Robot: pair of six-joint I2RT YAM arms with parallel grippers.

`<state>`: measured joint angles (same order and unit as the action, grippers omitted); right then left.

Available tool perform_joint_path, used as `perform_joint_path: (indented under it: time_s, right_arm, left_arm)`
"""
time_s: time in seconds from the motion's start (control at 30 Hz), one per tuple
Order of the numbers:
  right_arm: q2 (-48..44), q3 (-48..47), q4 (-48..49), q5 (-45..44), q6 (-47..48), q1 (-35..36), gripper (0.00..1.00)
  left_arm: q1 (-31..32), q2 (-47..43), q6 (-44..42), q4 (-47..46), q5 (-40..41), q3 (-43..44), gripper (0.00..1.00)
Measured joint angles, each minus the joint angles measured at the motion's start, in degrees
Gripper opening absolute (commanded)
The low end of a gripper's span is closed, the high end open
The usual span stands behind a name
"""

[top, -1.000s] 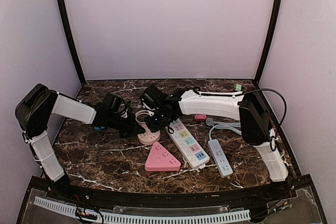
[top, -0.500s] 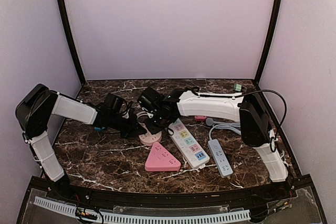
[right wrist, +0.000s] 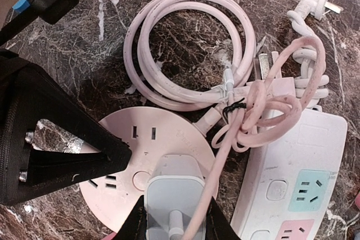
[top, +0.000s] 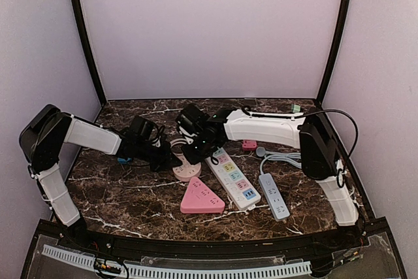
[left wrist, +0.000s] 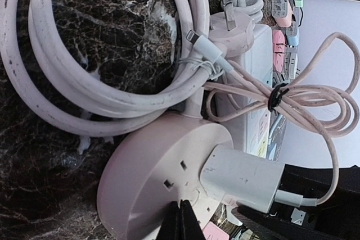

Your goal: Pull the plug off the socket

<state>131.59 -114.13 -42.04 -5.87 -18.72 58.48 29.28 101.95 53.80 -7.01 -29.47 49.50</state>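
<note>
A round pink socket [top: 185,172] lies on the marble table, also in the left wrist view [left wrist: 152,178] and the right wrist view [right wrist: 135,144]. A white plug [right wrist: 174,189] stands in it, seen too in the left wrist view [left wrist: 242,179]. My right gripper [right wrist: 175,220] is shut on the plug, one finger on each side, and sits over the socket in the top view [top: 191,153]. My left gripper [left wrist: 181,220] is shut, its tips pressed on the socket's face beside the plug; it reaches in from the left [top: 171,159].
The socket's thick pink cable [right wrist: 185,49] lies coiled behind it. The plug's thin cable bundle [right wrist: 270,99] lies on a white multi-colour power strip [top: 233,178]. A pink triangular strip [top: 201,197] lies in front and a grey strip [top: 273,195] to the right.
My right wrist shifted slightly left, then back right, still gripping the plug. The left gripper and the socket have stayed in place.
</note>
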Motion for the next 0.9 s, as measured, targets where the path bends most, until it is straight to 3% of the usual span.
perform_joint_path:
  time_s: [0.3,0.9]
  right_arm:
    - [0.0,-0.9,-1.3,-7.7,1.3,2.8,0.00]
    - [-2.0,-0.5,-1.3,-3.1,3.1,0.7,0.00]
  left_arm:
    - [0.1,-0.1,0.3,0.7,1.1,0.7,0.00]
    - [0.1,1.6,-1.1,8.3,6.7,2.0,0.00]
